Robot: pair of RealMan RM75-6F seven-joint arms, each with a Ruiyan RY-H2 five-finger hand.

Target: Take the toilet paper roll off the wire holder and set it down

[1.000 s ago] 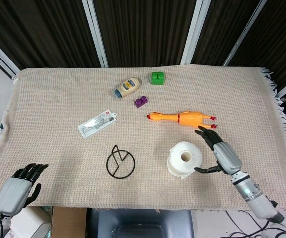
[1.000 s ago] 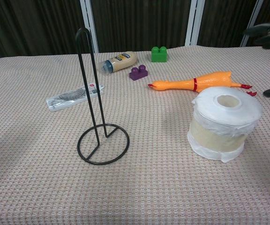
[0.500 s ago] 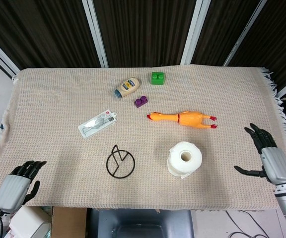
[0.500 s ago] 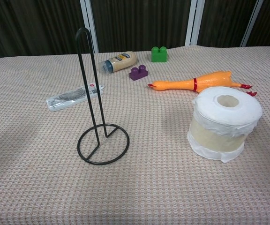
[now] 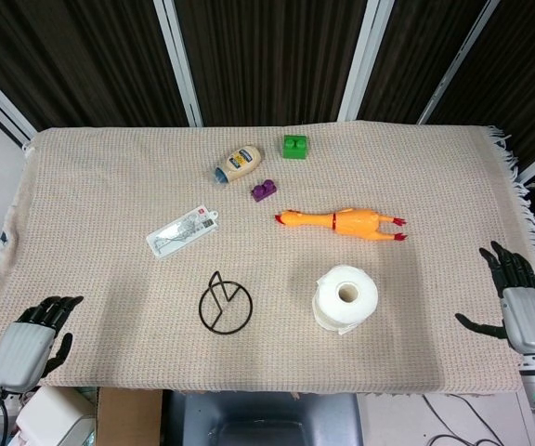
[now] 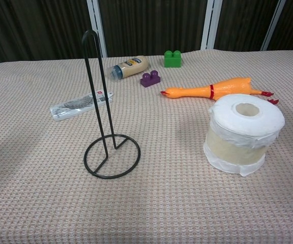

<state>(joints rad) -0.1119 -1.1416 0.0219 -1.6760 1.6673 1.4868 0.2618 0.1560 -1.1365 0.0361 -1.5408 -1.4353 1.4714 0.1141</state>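
The white toilet paper roll (image 5: 345,298) (image 6: 243,133) stands on end on the beige cloth, off the holder and touched by neither hand. The black wire holder (image 5: 224,304) (image 6: 104,115) stands upright and bare to the roll's left. My right hand (image 5: 519,302) hovers near the table's right edge, fingers spread, holding nothing. Over the front left corner is my left hand (image 5: 31,340), fingers loosely curled and apart, with nothing in it. Neither hand shows in the chest view.
A rubber chicken (image 5: 340,221) (image 6: 212,90) lies just behind the roll. Further back are a purple brick (image 5: 264,191), a green brick (image 5: 294,146) and a mayonnaise bottle (image 5: 238,163). A flat plastic packet (image 5: 182,230) lies left of centre. The cloth's fringe (image 5: 526,223) hangs at the right edge.
My right hand has drawn away from the roll, moving right until it is near the table's edge. The left hand slid slightly. The roll and holder stayed still.
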